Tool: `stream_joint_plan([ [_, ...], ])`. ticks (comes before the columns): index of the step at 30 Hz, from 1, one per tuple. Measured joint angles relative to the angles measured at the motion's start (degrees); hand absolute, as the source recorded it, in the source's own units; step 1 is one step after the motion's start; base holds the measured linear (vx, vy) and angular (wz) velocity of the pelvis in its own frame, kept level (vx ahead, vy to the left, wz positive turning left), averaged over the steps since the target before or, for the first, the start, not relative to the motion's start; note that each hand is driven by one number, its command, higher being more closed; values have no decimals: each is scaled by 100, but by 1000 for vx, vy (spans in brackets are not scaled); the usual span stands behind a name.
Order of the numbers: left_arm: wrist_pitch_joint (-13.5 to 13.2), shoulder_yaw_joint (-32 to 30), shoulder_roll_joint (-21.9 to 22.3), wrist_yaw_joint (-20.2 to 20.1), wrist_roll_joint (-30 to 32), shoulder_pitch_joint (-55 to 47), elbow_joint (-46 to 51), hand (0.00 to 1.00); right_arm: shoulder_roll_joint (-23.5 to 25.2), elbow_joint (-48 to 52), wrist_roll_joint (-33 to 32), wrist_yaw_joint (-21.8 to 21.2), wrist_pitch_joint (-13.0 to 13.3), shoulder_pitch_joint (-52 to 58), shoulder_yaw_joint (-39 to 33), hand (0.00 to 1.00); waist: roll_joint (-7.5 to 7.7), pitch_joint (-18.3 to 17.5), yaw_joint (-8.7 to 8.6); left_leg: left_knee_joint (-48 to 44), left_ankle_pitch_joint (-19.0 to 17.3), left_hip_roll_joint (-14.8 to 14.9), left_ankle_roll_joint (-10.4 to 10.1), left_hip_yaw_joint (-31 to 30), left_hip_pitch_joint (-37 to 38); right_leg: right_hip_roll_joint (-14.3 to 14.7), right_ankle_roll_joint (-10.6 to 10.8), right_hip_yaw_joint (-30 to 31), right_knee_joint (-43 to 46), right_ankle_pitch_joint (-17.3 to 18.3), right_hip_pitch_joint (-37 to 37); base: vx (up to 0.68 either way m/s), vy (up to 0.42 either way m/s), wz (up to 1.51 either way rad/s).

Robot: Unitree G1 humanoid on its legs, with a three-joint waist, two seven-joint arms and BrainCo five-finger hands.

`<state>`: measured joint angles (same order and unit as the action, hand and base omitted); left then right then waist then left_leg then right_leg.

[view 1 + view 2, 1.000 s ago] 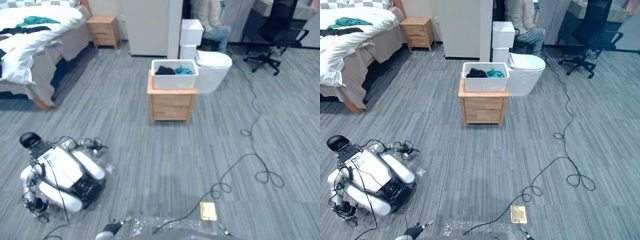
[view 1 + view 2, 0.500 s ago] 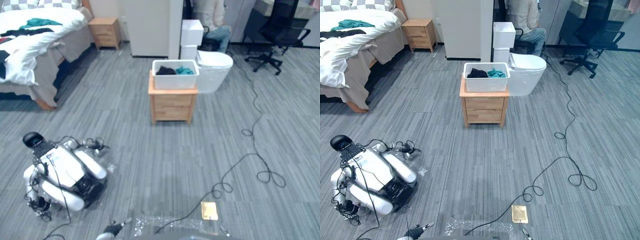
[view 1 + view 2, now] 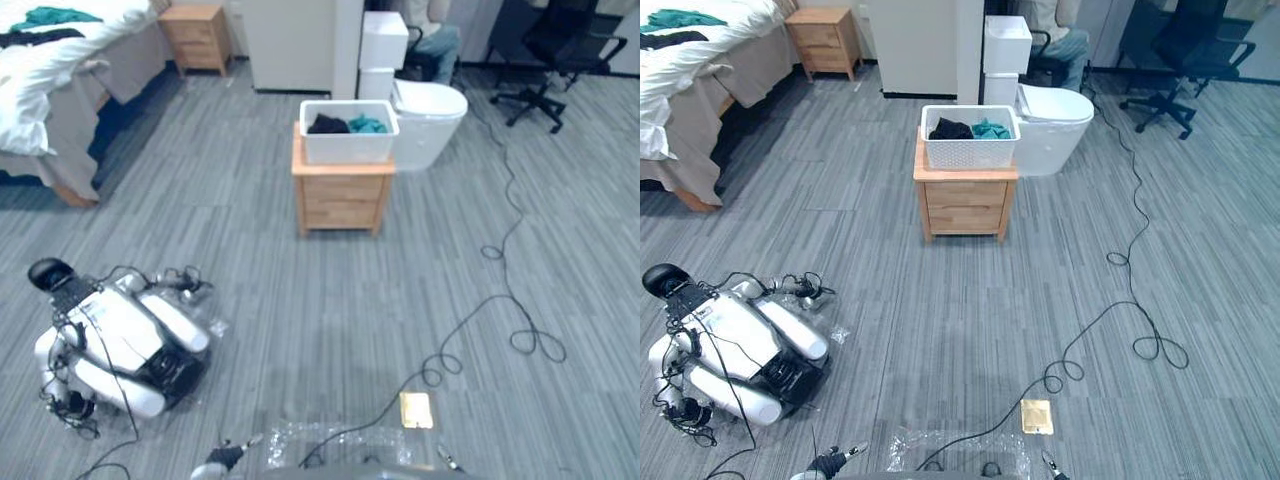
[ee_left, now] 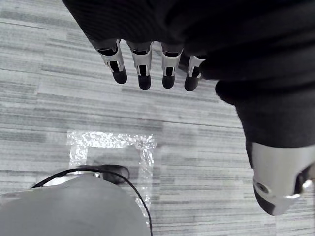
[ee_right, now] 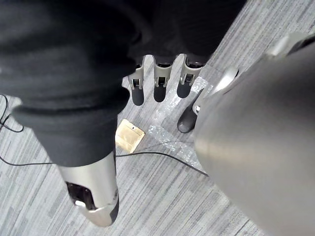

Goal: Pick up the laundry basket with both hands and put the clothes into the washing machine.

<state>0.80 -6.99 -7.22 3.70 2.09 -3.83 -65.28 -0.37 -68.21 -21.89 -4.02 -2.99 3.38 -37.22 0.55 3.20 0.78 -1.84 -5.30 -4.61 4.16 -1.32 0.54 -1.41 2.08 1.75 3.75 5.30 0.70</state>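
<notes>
1. I see the laundry basket [image 3: 348, 131] in the upper centre of the left eye view. It is white and sits on top of a wooden nightstand [image 3: 341, 196].
2. Clothes inside it: a black piece [image 3: 328, 124] beside a teal piece [image 3: 369, 124].
3. A white toilet [image 3: 432, 118] stands just beside the nightstand, toward the right of the frame.
4. Left hand [image 4: 144, 71] – fingers straight and relaxed, nothing in them, hanging over grey floor and a clear plastic sheet [image 4: 110, 145].
5. Right hand [image 5: 160, 84] – fingers loose and empty, above a brass floor plate [image 5: 129, 135].
6. Bed [image 3: 50, 75] in the upper left; a second robot [image 3: 115, 350] lies on the floor in the lower left.
</notes>
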Motion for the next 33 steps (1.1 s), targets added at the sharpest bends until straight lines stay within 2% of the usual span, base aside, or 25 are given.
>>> stream_joint_plan([
  [1, 0, 1, 3, -1, -11, 29, 4, 0, 6, 24, -7, 1, 1, -8, -3, 0, -11, 54, -4, -224, -190, -42, 32, 6, -34, -55, 99, -5, 399, 244, 117, 44, 42, 4],
  [2, 1, 5, 44, -4, -34, 68, 20, 0, 41, 112, -24, 2, 1, 35, 5, 0, -52, 139, 0, -382, -381, -80, 139, 18, -22, -113, 408, 0, 1024, 507, 271, 36, 38, 1],
  [3, 2, 0, 85, -5, -44, 104, 55, 0, 38, 219, -57, 1, 2, 84, 18, 0, -49, 188, -2, -477, -465, -69, 181, 21, -29, -88, 465, 20, 1557, 561, 486, -10, 48, 7],
  [4, 4, -18, 144, -21, -50, 116, 97, 0, 66, 497, -114, -1, 10, 199, 162, 0, -138, 225, -1, -654, -603, -74, 215, 15, -11, -99, 443, 32, 2974, 559, 1106, 31, 63, 13],
  [5, 9, -40, 130, -92, -77, 92, 201, 0, 161, 808, -264, -13, 20, 335, 300, 0, -104, 303, -29, -759, -723, -179, 262, -2, 141, -201, 221, 21, 4417, 448, 1767, 133, 73, 21],
  [7, 30, -180, 116, -115, -147, 89, 247, 0, 196, 942, -364, -13, 32, 435, 423, 0, -22, 386, -44, -915, -899, -231, 241, -40, 348, -269, 242, -56, 5422, 496, 2250, 223, 32, 17],
  [10, 79, -425, 201, -122, -186, 110, 312, 0, 272, 950, -487, -2, 35, 509, 383, 0, -10, 382, -66, -818, -1237, -130, 245, -196, 786, -198, 175, -717, 4920, 692, 2723, 348, 30, 11],
  [13, 115, -617, 426, -142, -253, 267, 401, 0, 317, 876, -527, 7, 11, 538, 138, 0, -46, 393, -203, -557, -1469, 105, 199, -403, 1217, 46, 46, -1467, 2493, 320, 2815, 563, -18, 32],
  [14, 108, -682, 502, -197, -248, 298, 440, 0, 369, 898, -579, 16, 11, 616, -38, 0, -159, 372, -290, -371, -1535, 334, 39, -528, 1413, 246, -77, -1545, 1864, 102, 2816, 716, -104, 79],
  [15, 107, -688, 571, -282, -241, 359, 433, 0, 441, 899, -574, 16, 16, 724, -122, 0, -118, 364, -388, -616, -1589, 366, -115, -666, 1524, 368, -239, -1397, 1702, -166, 2824, 729, -141, 82],
  [16, 114, -696, 644, -300, -227, 363, 409, 0, 449, 892, -593, 19, 17, 788, -139, 0, -182, 335, -387, -834, -1685, 456, -295, -724, 1546, 384, -538, -1357, 1776, -564, 2803, 802, -162, 72],
  [17, 121, -717, 802, -359, -159, 395, 408, 0, 424, 910, -707, 2, 16, 804, -348, 0, -367, 269, -381, -1416, -1732, 671, -483, -804, 1478, 449, -967, -1600, 2083, -573, 2694, 832, -193, 55],
  [18, 119, -748, 853, -392, -141, 449, 452, 0, 425, 962, -732, -1, 24, 777, -481, 0, -433, 268, -394, -2316, -1345, 629, -983, -758, 1144, 439, -1135, -1644, 2332, -201, 2581, 852, -186, 48],
  [19, 116, -836, 884, -388, -143, 461, 507, 0, 421, 1014, -771, 1, 23, 777, -495, 0, -457, 285, -376, -2901, -925, 594, -1092, -729, 889, 450, -1155, -1640, 2297, -72, 2395, 840, -202, 27],
  [20, 110, -1005, 922, -376, -153, 452, 572, 0, 421, 1126, -804, -1, 23, 776, -485, 0, -480, 304, -345, -3893, -95, 554, -1381, -710, 519, 515, -1123, -1566, 2061, 70, 1985, 814, -200, 6],
  [21, 104, -1101, 921, -373, -171, 411, 669, 0, 410, 1167, -847, 3, 26, 759, -474, 0, -509, 311, -300, -4906, 292, 599, -1576, -646, 124, 627, -1168, -1485, 1805, 123, 1549, 917, -217, -7],
  [22, 84, -1123, 859, -367, -194, 339, 818, 0, 378, 1176, -930, 11, 24, 679, -329, 0, -484, 367, -272, -6124, 235, 702, -1464, -442, -389, 769, -1212, -1284, 1515, 151, 973, 715, -150, -27],
  [23, 49, -1052, 754, -370, -253, 290, 921, 0, 374, 1170, -965, 17, 25, 474, -135, 0, -366, 481, -200, -6861, -39, 763, -1051, -217, -876, 822, -1307, -1069, 1255, 214, 382, 624, -109, -38],
  [24, 41, -966, 702, -367, -269, 278, 930, 0, 354, 1151, -964, 26, 29, 396, -44, 0, -316, 506, -160, -6994, -184, 788, -867, -107, -1132, 824, -1315, -963, 1127, 219, 154, 624, -78, -71],
  [25, 41, -694, 638, -366, -408, 280, 1018, 0, 288, 1175, -965, 43, 40, 70, 190, 0, -279, 529, -51, -6692, -419, 873, -624, 26, -1969, 806, -1309, -740, 766, 223, -382, 593, -58, -71],
  [28, -13, -578, 659, -356, -671, 282, 1127, 0, 225, 1435, -970, 68, 73, -139, 409, 0, -214, 574, 170, -5108, -527, 839, -578, 183, -2635, 674, -1040, -460, 424, 596, -878, 383, 14, -61],
  [30, -35, -330, 712, -337, -827, 189, 1104, 0, 52, 1535, -962, 155, 161, -193, 374, 0, -563, 474, 169, -1943, -99, 843, -1021, 308, -2615, 723, -921, -338, 155, 916, -1340, 626, 154, -25],
  [31, -55, -287, 712, -334, -821, 162, 1084, 0, -19, 1489, -953, 156, 167, -199, 303, 0, -628, 470, 209, -1630, -55, 839, -1087, 295, -2679, 733, -870, -295, 108, 1019, -1453, 660, 243, -32],
  [32, -84, -354, 655, -330, -908, 75, 1048, 0, -58, 1381, -945, 184, 172, -141, 172, 0, -518, 417, 323, -1744, 147, 659, -802, 303, -2709, 568, -720, -238, 196, 1299, -1666, 654, 234, -55],
  [33, -124, -507, 557, -259, -869, -10, 1012, 0, -67, 1285, -893, 243, 166, -53, 175, 0, -327, 315, 372, -1821, 471, 497, -413, 471, -2537, 342, -401, 45, 783, 1540, -1628, 698, 241, -57],
])
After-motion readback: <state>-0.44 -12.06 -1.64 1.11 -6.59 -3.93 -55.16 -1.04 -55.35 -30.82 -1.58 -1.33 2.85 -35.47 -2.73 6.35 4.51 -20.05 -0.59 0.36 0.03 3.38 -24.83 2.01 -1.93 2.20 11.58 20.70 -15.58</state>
